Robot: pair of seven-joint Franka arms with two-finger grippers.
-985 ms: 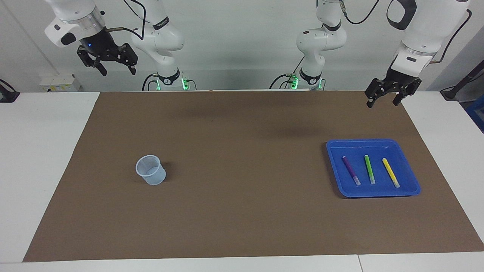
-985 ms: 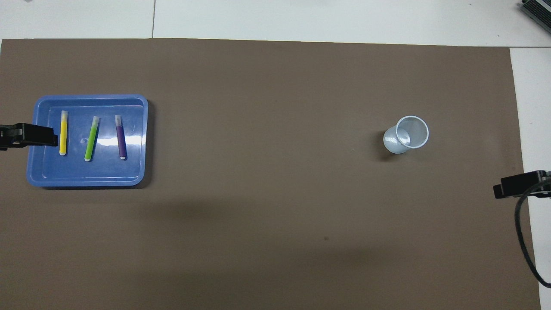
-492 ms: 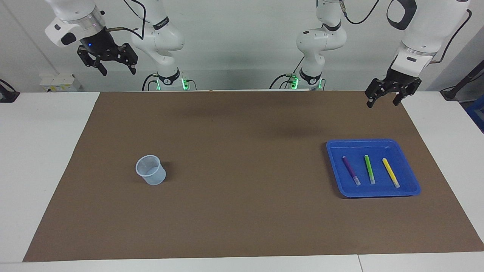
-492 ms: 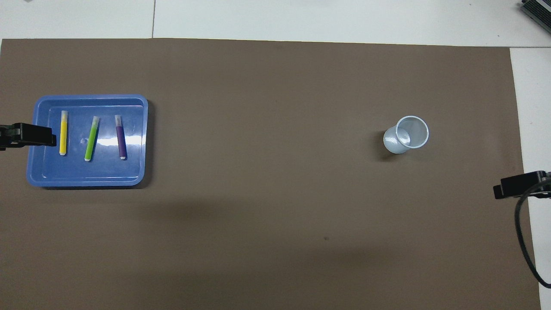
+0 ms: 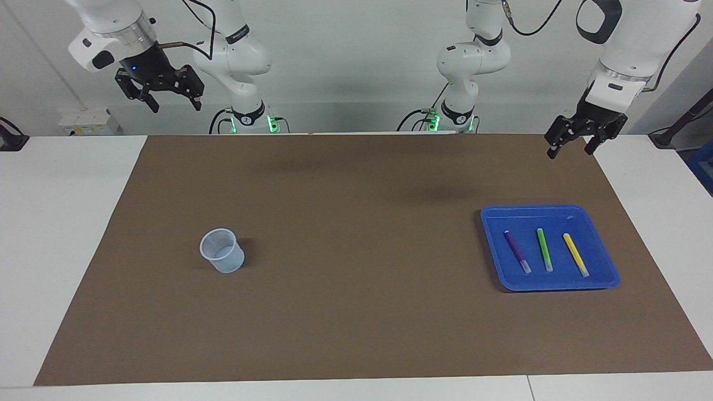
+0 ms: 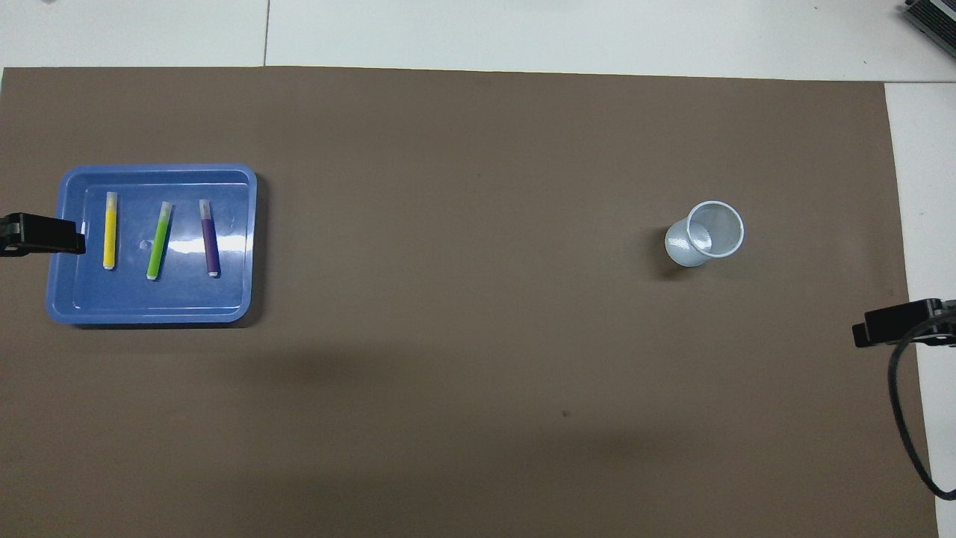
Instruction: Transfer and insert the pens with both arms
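Note:
Three pens lie side by side in a blue tray (image 5: 529, 208) at the left arm's end of the table: purple (image 5: 517, 252), green (image 5: 544, 249) and yellow (image 5: 575, 254). In the overhead view they show as yellow (image 6: 109, 230), green (image 6: 158, 240) and purple (image 6: 210, 237) in the tray (image 6: 149, 169). My left gripper (image 5: 569, 153) hangs open and empty, high in the air at that end; its tip (image 6: 45, 234) shows over the tray's outer edge. My right gripper (image 5: 175, 107) is open and empty, raised high at the right arm's end, and it also shows in the overhead view (image 6: 889, 331).
A translucent plastic cup (image 5: 222, 250) stands upright on the brown mat (image 5: 356, 312) toward the right arm's end; it also shows in the overhead view (image 6: 706, 233). White table surface borders the mat on three sides.
My left gripper has drifted a little outward toward the table's end, away from the tray. My right gripper has shifted very slightly. Pens, tray and cup have not moved.

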